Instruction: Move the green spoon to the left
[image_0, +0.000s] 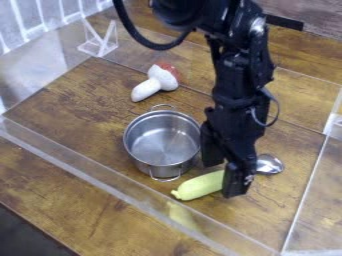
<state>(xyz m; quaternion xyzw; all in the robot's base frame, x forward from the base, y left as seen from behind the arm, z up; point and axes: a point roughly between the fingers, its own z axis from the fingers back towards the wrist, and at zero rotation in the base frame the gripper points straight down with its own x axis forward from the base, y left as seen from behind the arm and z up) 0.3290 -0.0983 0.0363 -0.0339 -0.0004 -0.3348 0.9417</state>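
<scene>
The green spoon lies on the wooden table right of the pot, its yellow-green handle pointing to the front left and its silver bowl to the right. My black gripper points down over the spoon's middle, low at the table. Its fingers stand open, one behind the handle beside the pot and one in front of it. They hide the spoon's neck. I cannot tell whether they touch the spoon.
A round steel pot stands just left of the gripper. A red-capped white mushroom toy lies behind the pot. A clear plastic wall runs along the table's front edge, and a white rack stands at the back left.
</scene>
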